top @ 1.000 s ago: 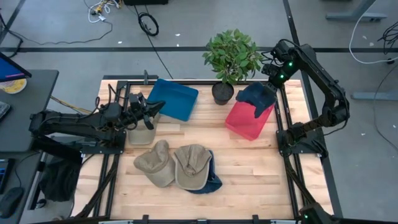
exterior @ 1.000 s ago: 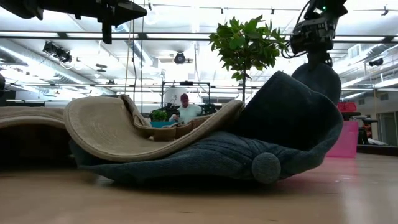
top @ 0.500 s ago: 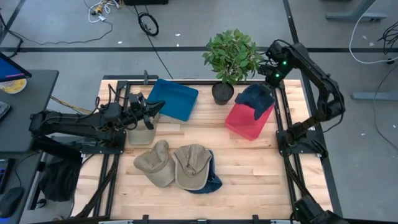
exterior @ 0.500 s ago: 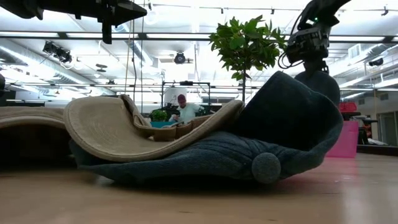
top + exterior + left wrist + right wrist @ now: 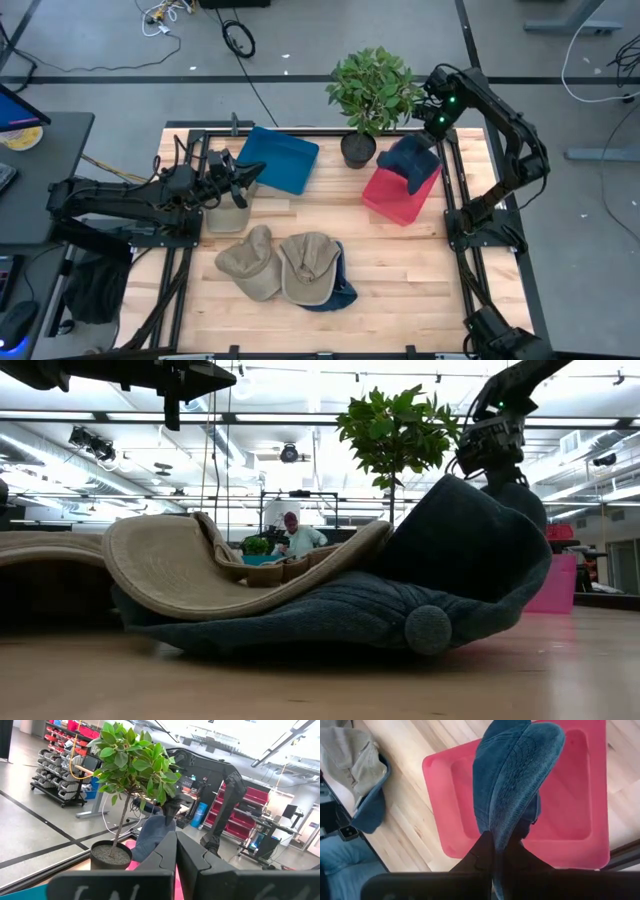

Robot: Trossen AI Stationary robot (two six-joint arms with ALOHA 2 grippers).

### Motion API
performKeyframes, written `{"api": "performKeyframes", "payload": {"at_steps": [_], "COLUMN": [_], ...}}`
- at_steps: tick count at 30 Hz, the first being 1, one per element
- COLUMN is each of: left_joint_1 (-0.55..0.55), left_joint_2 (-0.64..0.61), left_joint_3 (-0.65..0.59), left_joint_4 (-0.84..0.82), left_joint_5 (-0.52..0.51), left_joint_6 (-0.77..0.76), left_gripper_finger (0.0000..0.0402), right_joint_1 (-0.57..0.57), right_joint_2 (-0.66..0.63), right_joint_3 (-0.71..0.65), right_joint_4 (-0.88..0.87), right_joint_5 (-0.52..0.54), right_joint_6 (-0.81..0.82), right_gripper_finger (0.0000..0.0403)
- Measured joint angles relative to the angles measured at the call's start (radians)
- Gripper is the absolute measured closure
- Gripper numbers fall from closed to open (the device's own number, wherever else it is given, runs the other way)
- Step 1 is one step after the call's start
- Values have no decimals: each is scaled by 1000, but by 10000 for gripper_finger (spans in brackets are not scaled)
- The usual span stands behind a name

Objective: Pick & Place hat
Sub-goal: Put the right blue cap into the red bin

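Overhead, the right gripper (image 5: pixel 492 851) has its fingers clamped on a navy cap (image 5: pixel 512 775) dangling above the pink bin (image 5: pixel 400 195) at the table's far right, hiding part of the bin floor; the left gripper (image 5: pixel 176 851) waits pinched together, empty, far left

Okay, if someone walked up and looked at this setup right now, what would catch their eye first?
Probably the right pincer, shut on a dark blue hat that hangs above the pink bin at the table's far right. Next comes the leafy potted plant just left of that bin, and the pile of tan and blue hats near the front edge. The left pincer waits by the blue bin.
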Motion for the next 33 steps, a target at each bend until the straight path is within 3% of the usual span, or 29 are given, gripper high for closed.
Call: {"api": "performKeyframes", "payload": {"at_steps": [14,33], "left_joint_1": [0,0], "left_joint_2": [0,0], "left_joint_3": [0,1], "left_joint_4": [0,0], "left_joint_5": [0,0], "left_joint_6": [0,0], "left_gripper_finger": [394,394], "right_joint_1": [-65,-69], "right_joint_2": [2,2], "right_joint_3": [0,0], "right_joint_4": [1,0], "right_joint_5": [26,-9], "right_joint_6": [155,348], "right_gripper_finger": [394,394]}}
